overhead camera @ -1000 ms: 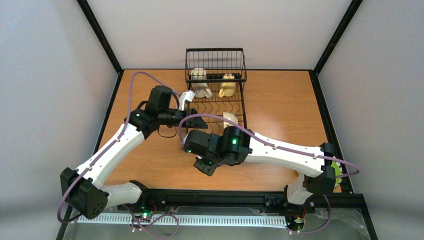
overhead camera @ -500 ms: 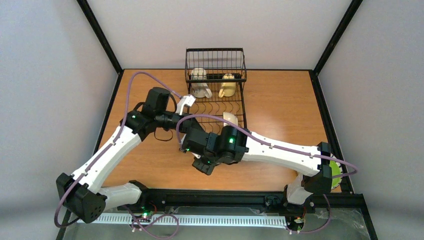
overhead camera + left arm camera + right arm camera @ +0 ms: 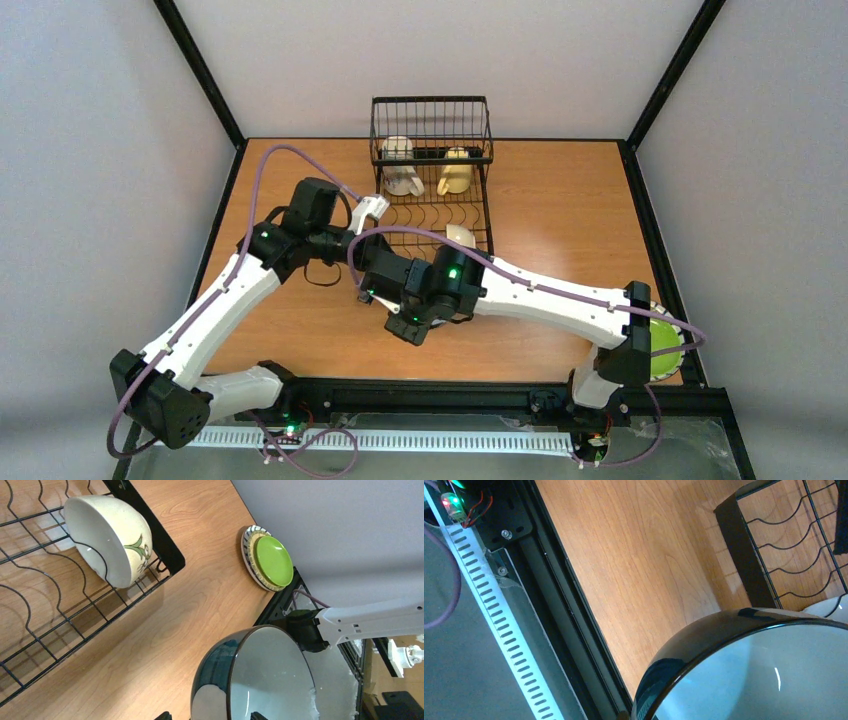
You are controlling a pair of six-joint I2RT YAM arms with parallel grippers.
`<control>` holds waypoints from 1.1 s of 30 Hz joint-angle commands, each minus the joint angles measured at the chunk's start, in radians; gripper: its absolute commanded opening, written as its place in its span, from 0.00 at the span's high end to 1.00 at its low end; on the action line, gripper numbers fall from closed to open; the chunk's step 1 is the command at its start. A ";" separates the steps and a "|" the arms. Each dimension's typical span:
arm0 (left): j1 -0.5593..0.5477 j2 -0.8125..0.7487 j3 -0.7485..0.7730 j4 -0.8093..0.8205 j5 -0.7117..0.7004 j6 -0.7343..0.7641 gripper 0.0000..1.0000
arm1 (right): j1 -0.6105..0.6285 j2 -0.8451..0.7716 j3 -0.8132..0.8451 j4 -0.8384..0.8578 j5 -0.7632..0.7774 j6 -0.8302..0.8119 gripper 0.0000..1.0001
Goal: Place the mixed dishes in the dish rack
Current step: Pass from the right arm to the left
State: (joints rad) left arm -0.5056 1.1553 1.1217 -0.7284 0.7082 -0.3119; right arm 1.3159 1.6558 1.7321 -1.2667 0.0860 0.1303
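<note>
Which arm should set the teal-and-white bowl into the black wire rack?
Probably right: the right hand is shut on the teal-and-white bowl, lifted beside empty slots of the black wire rack. The left hand is open, gripping nothing.

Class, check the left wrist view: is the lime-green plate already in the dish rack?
No, the lime-green plate lies stacked on the white plate on the table, apart from the dish rack.

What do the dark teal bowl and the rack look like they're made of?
The bowl looks like glazed ceramic: glossy teal outside, pale inside, sharp highlights. The rack is likely coated metal wire: thin, black, bent into curves.
</note>
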 commanded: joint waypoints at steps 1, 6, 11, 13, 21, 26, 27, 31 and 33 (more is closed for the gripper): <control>-0.026 -0.008 0.041 -0.053 -0.012 0.036 0.12 | -0.017 0.029 0.068 0.052 0.016 -0.041 0.98; -0.039 -0.004 0.032 -0.052 -0.026 0.037 0.12 | -0.022 0.058 0.120 0.038 0.010 -0.053 0.98; -0.042 0.005 0.032 -0.049 -0.001 0.040 0.11 | -0.022 0.081 0.165 0.030 -0.003 -0.061 0.98; -0.042 0.003 0.028 -0.039 0.036 0.040 0.11 | -0.022 0.080 0.171 0.031 -0.003 -0.062 0.98; -0.042 -0.003 -0.016 0.032 0.202 0.021 0.11 | -0.021 0.043 0.164 0.062 -0.014 -0.048 0.98; -0.042 -0.011 -0.040 0.056 0.260 0.018 0.12 | -0.021 0.028 0.153 0.075 -0.008 -0.049 0.98; -0.042 -0.010 -0.040 0.048 0.265 0.025 0.12 | -0.021 0.027 0.153 0.077 -0.008 -0.050 0.98; -0.042 -0.012 -0.042 0.026 0.257 0.039 0.14 | -0.021 0.027 0.157 0.087 -0.005 -0.059 0.98; -0.043 -0.012 -0.042 0.021 0.255 0.043 0.15 | -0.021 0.031 0.159 0.093 -0.009 -0.065 0.98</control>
State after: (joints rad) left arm -0.5072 1.1553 1.0832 -0.6884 0.9092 -0.2905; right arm 1.3079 1.6871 1.8599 -1.3746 0.0364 0.0902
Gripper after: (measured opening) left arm 0.859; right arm 0.072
